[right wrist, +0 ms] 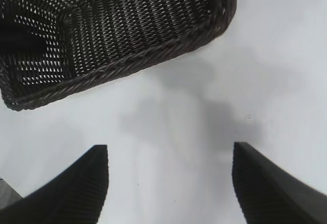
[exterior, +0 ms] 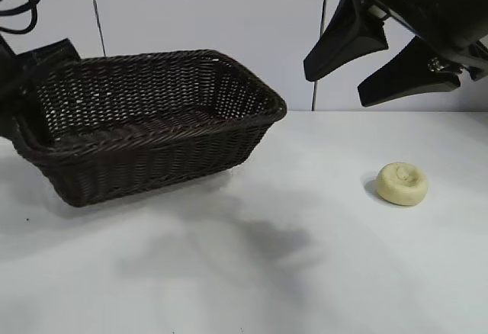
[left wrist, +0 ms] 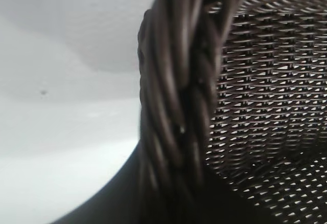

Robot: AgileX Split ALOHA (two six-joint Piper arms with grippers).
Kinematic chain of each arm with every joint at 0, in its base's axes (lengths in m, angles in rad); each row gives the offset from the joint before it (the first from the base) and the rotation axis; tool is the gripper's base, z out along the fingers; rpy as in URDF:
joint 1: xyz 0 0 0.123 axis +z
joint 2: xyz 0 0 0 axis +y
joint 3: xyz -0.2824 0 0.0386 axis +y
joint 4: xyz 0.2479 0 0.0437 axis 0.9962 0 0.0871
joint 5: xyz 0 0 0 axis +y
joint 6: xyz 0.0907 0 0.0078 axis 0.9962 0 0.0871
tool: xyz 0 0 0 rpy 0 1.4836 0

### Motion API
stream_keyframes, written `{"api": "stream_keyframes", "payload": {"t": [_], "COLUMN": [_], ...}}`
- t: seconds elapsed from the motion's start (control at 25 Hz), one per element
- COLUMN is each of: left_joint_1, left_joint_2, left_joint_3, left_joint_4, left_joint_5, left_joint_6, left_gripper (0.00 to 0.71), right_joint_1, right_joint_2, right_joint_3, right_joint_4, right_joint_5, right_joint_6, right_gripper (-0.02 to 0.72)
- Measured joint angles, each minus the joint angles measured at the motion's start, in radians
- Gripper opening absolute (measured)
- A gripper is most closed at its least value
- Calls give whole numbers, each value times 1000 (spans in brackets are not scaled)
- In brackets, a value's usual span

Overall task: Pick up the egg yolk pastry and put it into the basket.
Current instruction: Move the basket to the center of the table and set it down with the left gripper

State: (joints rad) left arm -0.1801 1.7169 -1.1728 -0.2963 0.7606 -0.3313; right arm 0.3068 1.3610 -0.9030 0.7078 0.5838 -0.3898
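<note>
The pastry lay on the white desk, out in the open and well apart from the basket, toward the right side of the exterior view. It sat flat with its dimpled top up, and nothing touched it.

The basket stood at the left of that view. Its left end looked raised, so the whole thing sat tilted, with its far right corner lower, near the desk. Nothing could be seen inside it.

The left gripper was at the basket's left end, dark against the weave and mostly hidden behind the rim. Its wrist view was filled by the braided rim seen from very close, with the woven inner wall beyond it and bare desk on the other side. The fingers themselves showed only in part; they were closed down narrow, and from the raised end and the closeness of the rim they seemed to be pinching the rim, though the contact was not visible.

The right gripper hung in the air above the desk, higher than the pastry and between it and the basket. Its fingers were spread wide and held nothing; in its wrist view the basket lay beyond them.
</note>
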Motion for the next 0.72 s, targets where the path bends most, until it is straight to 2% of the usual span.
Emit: {"api": "stream_keyframes", "payload": {"t": [0.2, 0.36, 0.52, 0.72], "left_joint_1": [0, 0, 0, 0], "left_joint_2": [33, 102, 169, 224], "left_joint_3": [-123, -204, -251, -259], "left_joint_4": [-84, -91, -89, -87], "left_joint_5": [135, 229, 271, 273], "left_joint_6": [240, 354, 446, 496], "left_gripper": [102, 102, 102, 102], "right_joint_1": [0, 0, 0, 0], "right_joint_2": [0, 0, 0, 0], "right_joint_3": [0, 0, 0, 0], "right_joint_4": [0, 0, 0, 0], "right_joint_5": [0, 0, 0, 0], "right_joint_6": [0, 0, 0, 0], "right_gripper": [496, 496, 496, 496]}}
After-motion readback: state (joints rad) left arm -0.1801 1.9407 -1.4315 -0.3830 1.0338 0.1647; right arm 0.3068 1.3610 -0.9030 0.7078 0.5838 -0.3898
